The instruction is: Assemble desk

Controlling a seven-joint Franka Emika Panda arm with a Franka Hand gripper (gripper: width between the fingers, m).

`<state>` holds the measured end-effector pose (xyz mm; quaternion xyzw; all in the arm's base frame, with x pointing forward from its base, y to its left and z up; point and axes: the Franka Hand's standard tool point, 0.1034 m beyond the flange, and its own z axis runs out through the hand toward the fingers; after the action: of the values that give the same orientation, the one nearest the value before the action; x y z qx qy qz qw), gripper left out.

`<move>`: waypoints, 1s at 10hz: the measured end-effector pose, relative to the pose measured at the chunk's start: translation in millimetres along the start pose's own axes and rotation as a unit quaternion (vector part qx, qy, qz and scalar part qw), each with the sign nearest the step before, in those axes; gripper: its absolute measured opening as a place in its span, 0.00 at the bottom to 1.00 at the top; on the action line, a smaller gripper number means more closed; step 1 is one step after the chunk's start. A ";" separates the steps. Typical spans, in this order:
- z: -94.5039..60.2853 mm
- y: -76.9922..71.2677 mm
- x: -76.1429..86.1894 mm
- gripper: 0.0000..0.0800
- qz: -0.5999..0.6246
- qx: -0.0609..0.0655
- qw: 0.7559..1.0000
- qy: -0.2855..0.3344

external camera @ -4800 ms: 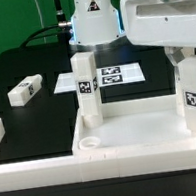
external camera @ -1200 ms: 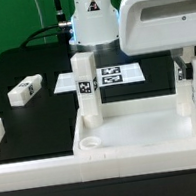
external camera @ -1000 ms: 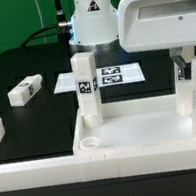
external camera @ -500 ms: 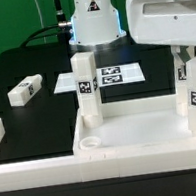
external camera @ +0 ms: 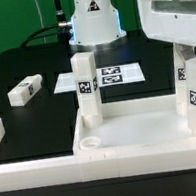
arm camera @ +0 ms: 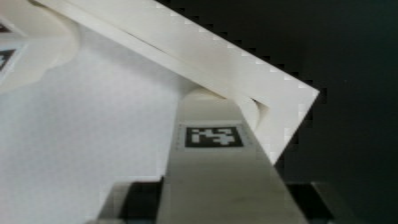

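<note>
On the black bench (external camera: pixel 29 126), the white desk top (external camera: pixel 141 130) carries three upright legs. The pincer (arm camera: pixel 222 203) is clamped on the leg (external camera: pixel 194 98) at the exterior view's right; a loose leg (external camera: pixel 24 91) lies well apart.

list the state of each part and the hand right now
hand: shut on the right leg
right leg: upright at a corner of the desk top, held
back legs: upright in their corners, free of the hand
loose leg: lying on the table, not fitted
front socket: empty
desk top: flat, rim up
</note>
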<state>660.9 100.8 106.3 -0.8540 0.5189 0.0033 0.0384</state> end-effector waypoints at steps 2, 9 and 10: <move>-0.4 3.6 -0.9 0.66 -0.071 -0.016 0.997 0.002; -2.2 0.6 -6.2 0.81 -0.418 -0.025 0.908 0.000; -2.1 0.3 -7.2 0.81 -0.455 -0.025 0.890 -0.001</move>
<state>657.3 106.9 108.7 -0.9972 0.0727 -0.0012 0.0149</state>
